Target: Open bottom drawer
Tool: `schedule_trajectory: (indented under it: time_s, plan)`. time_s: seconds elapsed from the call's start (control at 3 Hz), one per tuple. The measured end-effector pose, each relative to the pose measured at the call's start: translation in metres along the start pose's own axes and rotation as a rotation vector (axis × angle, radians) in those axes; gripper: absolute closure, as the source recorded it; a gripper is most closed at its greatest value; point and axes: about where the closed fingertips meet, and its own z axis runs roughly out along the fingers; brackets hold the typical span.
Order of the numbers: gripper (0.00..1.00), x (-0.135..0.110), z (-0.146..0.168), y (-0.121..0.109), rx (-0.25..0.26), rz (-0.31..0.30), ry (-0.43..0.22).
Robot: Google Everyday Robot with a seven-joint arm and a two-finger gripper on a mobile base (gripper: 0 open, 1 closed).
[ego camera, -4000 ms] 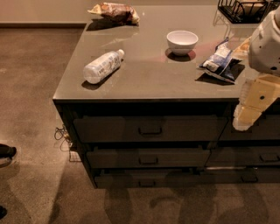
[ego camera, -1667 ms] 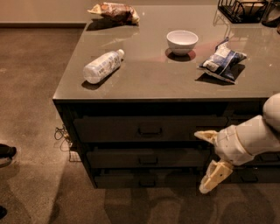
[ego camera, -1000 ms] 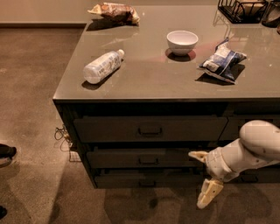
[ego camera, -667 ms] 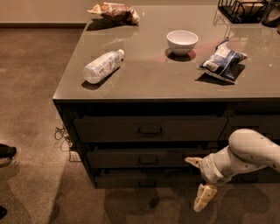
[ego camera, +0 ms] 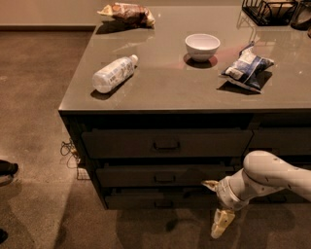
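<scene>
The bottom drawer (ego camera: 141, 200) is the lowest, slimmest dark front of the three-drawer stack, shut, with a small dark pull (ego camera: 164, 204) at its centre. My gripper (ego camera: 215, 204) is low in front of the stack's right end, just right of that drawer's front. It is open: one cream fingertip (ego camera: 210, 185) points at the gap between middle and bottom drawers, the other (ego camera: 221, 224) hangs down near the floor. It holds nothing. The white arm (ego camera: 272, 175) comes in from the right.
On the grey countertop (ego camera: 160, 92) lie a plastic bottle (ego camera: 112, 74), a white bowl (ego camera: 202, 46), a blue chip bag (ego camera: 247, 66), a snack bag (ego camera: 127, 13) and a wire basket (ego camera: 267, 9). Cables (ego camera: 68, 148) lie at the cabinet's left. A shoe (ego camera: 7, 168) is at the left edge.
The arm has come down from beside the countertop to floor level in front of the drawers, and the gripper has shifted left and lower toward the bottom drawer. The drawers have not moved.
</scene>
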Motion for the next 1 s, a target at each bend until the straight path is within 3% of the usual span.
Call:
schedule_trajectory:
  time_s: [0.33, 1.0]
  plan:
    - [0.00, 0.011, 0.017, -0.005, -0.018, 0.008, 0.004]
    - [0.00, 0.042, 0.087, -0.024, -0.035, -0.056, 0.022]
